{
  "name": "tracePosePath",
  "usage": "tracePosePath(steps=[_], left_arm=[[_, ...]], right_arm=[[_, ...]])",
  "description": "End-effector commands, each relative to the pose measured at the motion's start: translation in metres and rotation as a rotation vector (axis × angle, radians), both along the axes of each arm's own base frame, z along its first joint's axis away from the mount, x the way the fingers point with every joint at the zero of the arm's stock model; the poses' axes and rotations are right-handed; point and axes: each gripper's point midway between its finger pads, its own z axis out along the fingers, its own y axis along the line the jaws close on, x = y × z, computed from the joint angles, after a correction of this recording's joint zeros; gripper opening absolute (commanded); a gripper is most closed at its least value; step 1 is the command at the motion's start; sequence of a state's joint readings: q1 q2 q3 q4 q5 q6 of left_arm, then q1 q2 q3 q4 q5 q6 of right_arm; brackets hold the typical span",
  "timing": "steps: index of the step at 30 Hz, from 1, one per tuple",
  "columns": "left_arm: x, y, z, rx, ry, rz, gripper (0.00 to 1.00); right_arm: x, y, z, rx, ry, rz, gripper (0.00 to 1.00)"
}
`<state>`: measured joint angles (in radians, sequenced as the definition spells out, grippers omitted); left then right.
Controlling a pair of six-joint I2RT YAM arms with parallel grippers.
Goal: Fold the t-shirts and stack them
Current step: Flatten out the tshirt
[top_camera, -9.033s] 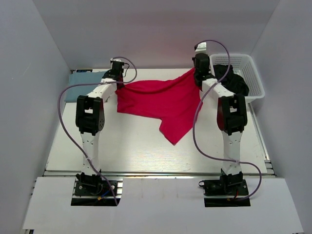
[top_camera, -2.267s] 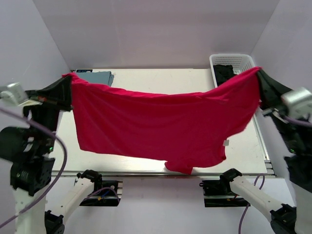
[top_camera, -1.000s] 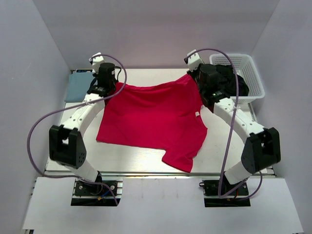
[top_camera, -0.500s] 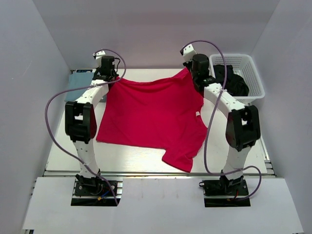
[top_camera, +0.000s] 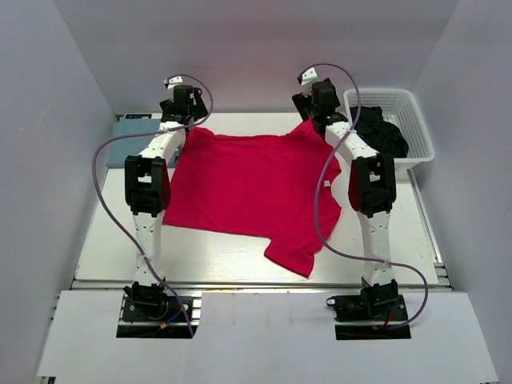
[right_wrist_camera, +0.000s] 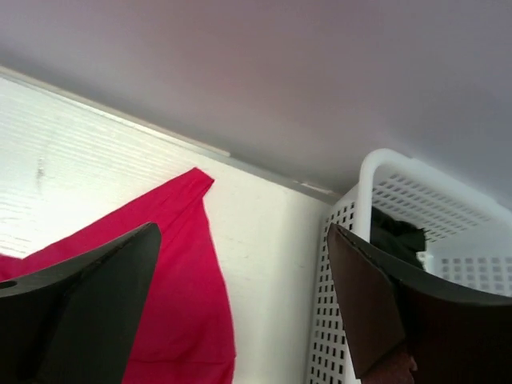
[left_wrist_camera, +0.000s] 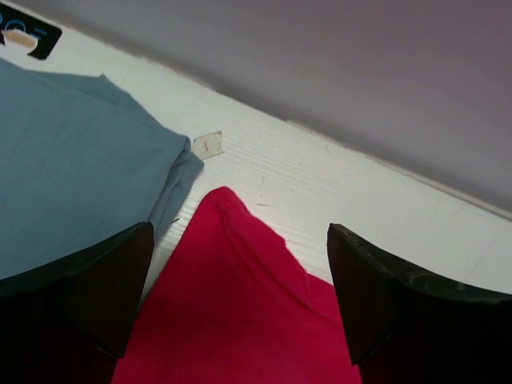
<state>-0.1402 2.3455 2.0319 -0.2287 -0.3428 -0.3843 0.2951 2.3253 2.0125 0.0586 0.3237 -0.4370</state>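
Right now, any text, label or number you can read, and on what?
None legible.
Black label on the table by the blue-grey shirt: pale lettering, cropped and blurred.
Pale sticker on the table: red mark, no words.
White tag on the red shirt: too small.

**Twin white arms, black joints**

The left arm (top_camera: 149, 186) and right arm (top_camera: 370, 186) share white link shells and boxy black joint housings. A thin purple-grey cable (top_camera: 96, 166) loops off each. The bases (top_camera: 156, 306) are black, the fingers (left_wrist_camera: 88, 288) matte black wedges.
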Motion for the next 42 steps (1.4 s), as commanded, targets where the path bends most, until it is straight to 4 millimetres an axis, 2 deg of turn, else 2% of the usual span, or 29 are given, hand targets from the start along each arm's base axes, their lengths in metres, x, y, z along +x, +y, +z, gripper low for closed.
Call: tracePosePath(steps=[1, 2, 3, 4, 5, 6, 7, 8, 9, 10, 11, 12, 13, 14, 15, 16, 17, 18, 19, 21, 24, 25, 26, 27, 28, 33, 37, 41, 42], left_arm=[[0.003, -0.003, 0.077, -0.020, -0.126, -0.037, 1.00], [0.000, -0.009, 0.075, -0.015, -0.121, -0.084, 1.00], [-0.007, -0.011, 0.100, -0.025, -0.163, -0.098, 1.00], [-0.012, -0.012, 0.106, -0.019, -0.171, -0.117, 1.00], [-0.019, -0.017, 0.102, -0.030, -0.160, -0.146, 1.00], [-0.025, -0.020, 0.105, -0.039, -0.159, -0.166, 1.00], [-0.034, -0.028, 0.122, -0.050, -0.181, -0.198, 1.00], [-0.042, -0.033, 0.110, -0.061, -0.149, -0.225, 1.00], [-0.049, -0.040, 0.110, -0.058, -0.141, -0.252, 1.00], [-0.055, -0.043, 0.107, -0.065, -0.132, -0.268, 1.00], [-0.070, -0.060, 0.096, -0.095, -0.092, -0.344, 1.00], [-0.078, -0.064, 0.090, -0.109, -0.073, -0.374, 1.00], [-0.086, -0.068, 0.079, -0.122, -0.039, -0.396, 1.00], [-0.100, -0.071, 0.057, -0.138, 0.021, -0.419, 1.00], [-0.111, -0.076, 0.054, -0.139, 0.039, -0.430, 1.00], [-0.126, -0.078, 0.028, -0.140, 0.101, -0.435, 1.00], [-0.135, -0.077, 0.018, -0.141, 0.126, -0.433, 1.00], [-0.144, -0.073, 0.008, -0.137, 0.158, -0.422, 1.00], [-0.160, -0.075, -0.003, -0.146, 0.191, -0.423, 1.00], [-0.173, -0.069, -0.011, -0.136, 0.215, -0.405, 1.00], [-0.206, -0.061, -0.025, -0.139, 0.264, -0.388, 1.00], [-0.215, -0.060, -0.025, -0.146, 0.276, -0.382, 1.00], [-0.222, -0.063, -0.014, -0.145, 0.252, -0.393, 1.00], [-0.237, -0.060, -0.026, -0.153, 0.282, -0.385, 1.00], [-0.241, -0.059, -0.024, -0.160, 0.272, -0.381, 1.00], [-0.274, -0.055, -0.024, -0.182, 0.291, -0.375, 1.00], [-0.286, -0.053, -0.024, -0.189, 0.301, -0.368, 1.00], [-0.295, -0.047, -0.024, -0.184, 0.328, -0.340, 1.00], [-0.297, -0.047, -0.022, -0.184, 0.331, -0.339, 1.00]], right_arm=[[0.000, 0.017, 0.058, 0.127, -0.067, 0.055, 0.90], [-0.007, 0.019, 0.048, 0.131, -0.019, 0.072, 0.90], [-0.018, 0.022, 0.067, 0.153, -0.030, 0.086, 0.90], [-0.024, 0.022, 0.071, 0.178, -0.016, 0.087, 0.90], [-0.039, 0.023, 0.045, 0.187, 0.080, 0.090, 0.90], [-0.051, 0.030, 0.060, 0.217, 0.086, 0.137, 0.90], [-0.063, 0.031, 0.072, 0.234, 0.088, 0.155, 0.90], [-0.087, 0.034, 0.052, 0.269, 0.181, 0.163, 0.90], [-0.098, 0.039, 0.048, 0.291, 0.212, 0.185, 0.90], [-0.111, 0.038, 0.061, 0.318, 0.207, 0.196, 0.90], [-0.130, 0.038, 0.057, 0.384, 0.235, 0.167, 0.90], [-0.148, 0.039, 0.029, 0.411, 0.313, 0.173, 0.90], [-0.169, 0.040, 0.029, 0.472, 0.328, 0.176, 0.90], [-0.177, 0.043, 0.027, 0.534, 0.345, 0.164, 0.90], [-0.202, 0.046, -0.013, 0.560, 0.448, 0.166, 0.90], [-0.212, 0.046, 0.000, 0.588, 0.428, 0.172, 0.90], [-0.215, 0.048, 0.001, 0.631, 0.423, 0.161, 0.90], [-0.232, 0.045, -0.027, 0.642, 0.489, 0.133, 0.90], [-0.242, 0.052, -0.024, 0.667, 0.511, 0.177, 0.90], [-0.264, 0.054, -0.047, 0.699, 0.597, 0.168, 0.90], [-0.294, 0.057, -0.069, 0.746, 0.698, 0.160, 0.90], [-0.306, 0.055, -0.081, 0.754, 0.738, 0.141, 0.90], [-0.318, 0.052, -0.088, 0.765, 0.766, 0.126, 0.90], [-0.324, 0.051, -0.094, 0.774, 0.782, 0.108, 0.90], [-0.338, 0.046, -0.109, 0.776, 0.820, 0.082, 0.90], [-0.344, 0.015, -0.133, 0.722, 0.811, -0.113, 0.90], [-0.333, -0.016, -0.148, 0.655, 0.781, -0.260, 0.90], [-0.318, -0.028, -0.150, 0.640, 0.777, -0.297, 0.90], [-0.313, -0.041, -0.153, 0.616, 0.753, -0.348, 0.90]])
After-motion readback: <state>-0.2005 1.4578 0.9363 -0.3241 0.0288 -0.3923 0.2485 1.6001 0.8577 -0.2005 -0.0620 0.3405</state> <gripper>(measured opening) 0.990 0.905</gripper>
